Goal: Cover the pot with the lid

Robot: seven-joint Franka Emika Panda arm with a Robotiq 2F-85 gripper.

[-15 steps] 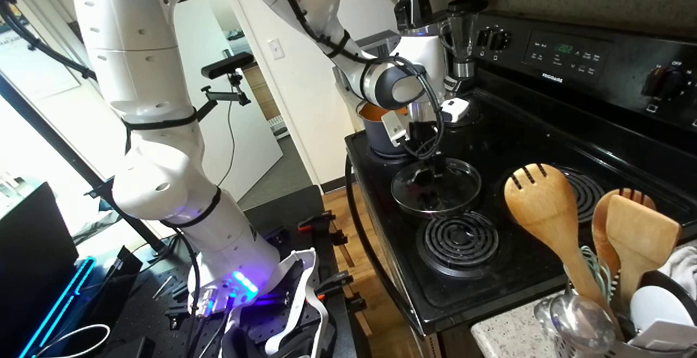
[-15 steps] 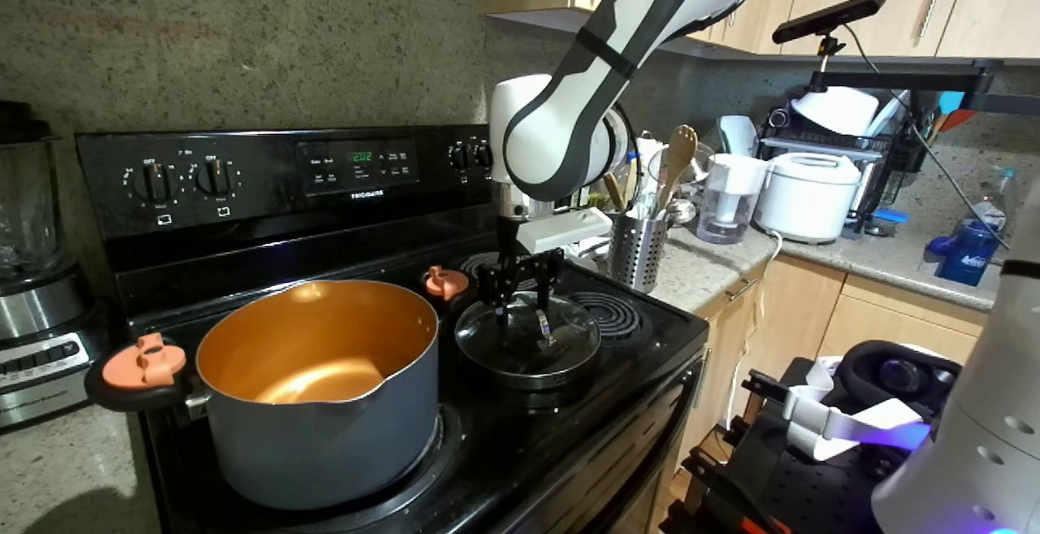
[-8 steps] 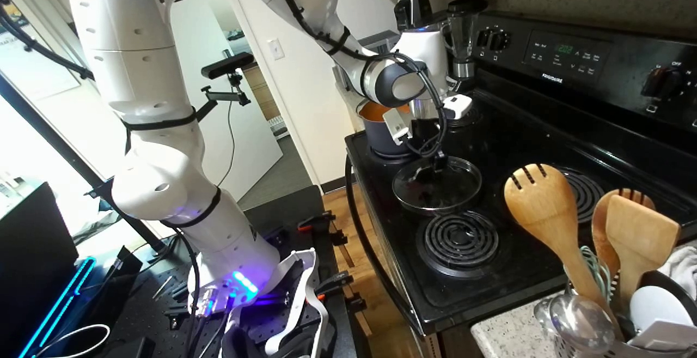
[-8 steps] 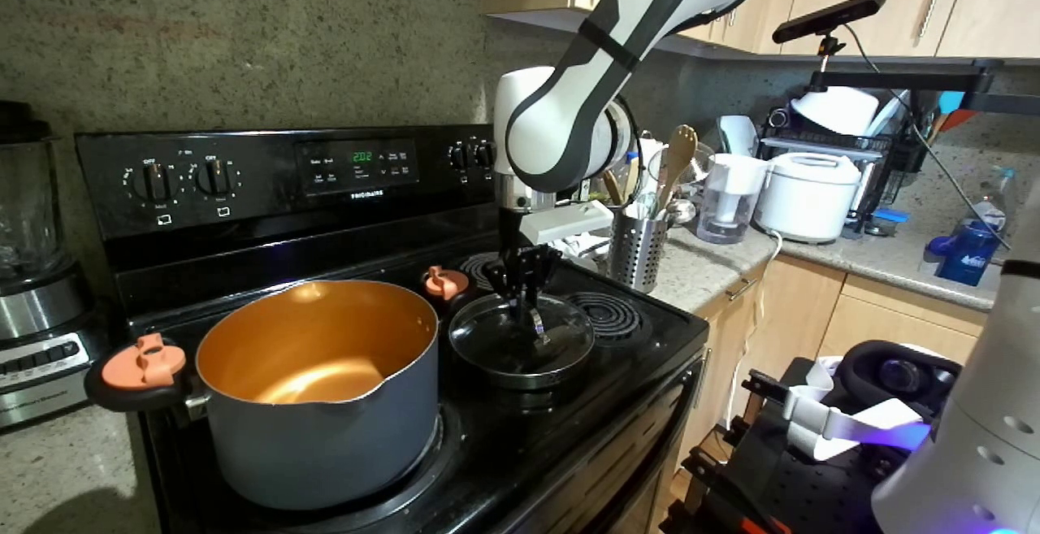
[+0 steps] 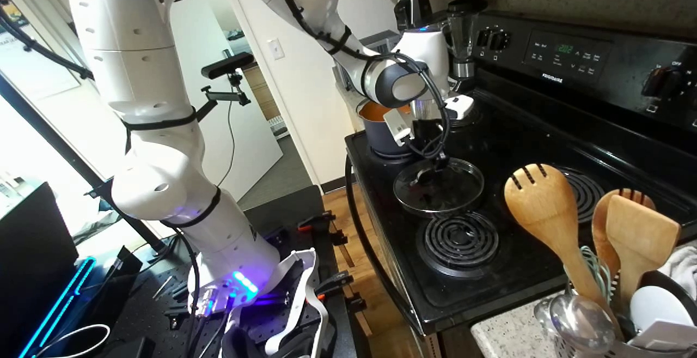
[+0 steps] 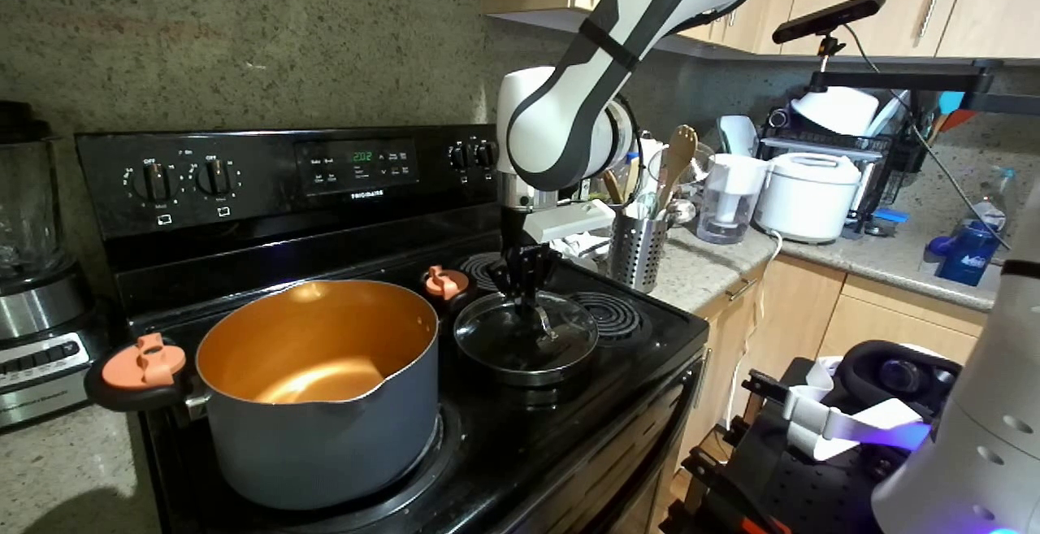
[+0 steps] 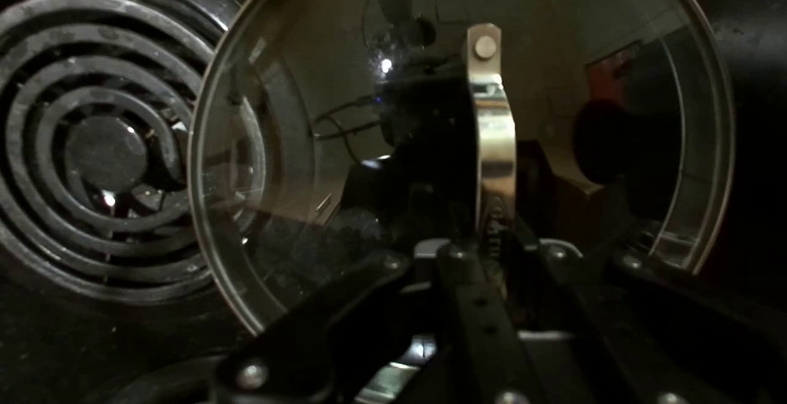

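Note:
The pot [image 6: 325,445] is grey outside and copper-orange inside, standing uncovered on a burner; it shows in both exterior views, partly behind the arm at the pot [image 5: 381,137]. Nearer the middle of the stove lies the glass lid [image 6: 491,347], flat, with a metal rim. Its arched metal handle [image 7: 492,133] runs between my fingers in the wrist view. My gripper [image 7: 495,243], pointing down over the lid, is shut on that handle. In an exterior view the gripper [image 6: 526,298] hides the handle's far part. What lies under the lid I cannot tell.
A coil burner [image 5: 460,243] is right beside the lid. Pot handles with orange pads [image 6: 145,363] stick out sideways. A steel utensil holder [image 6: 636,253] with wooden spoons stands on the counter past the stove, and a blender [image 6: 36,355] on the opposite side.
The gripper's fingers have drawn together onto the lid's handle. The lid has shifted slightly with it. The pot has stayed in place.

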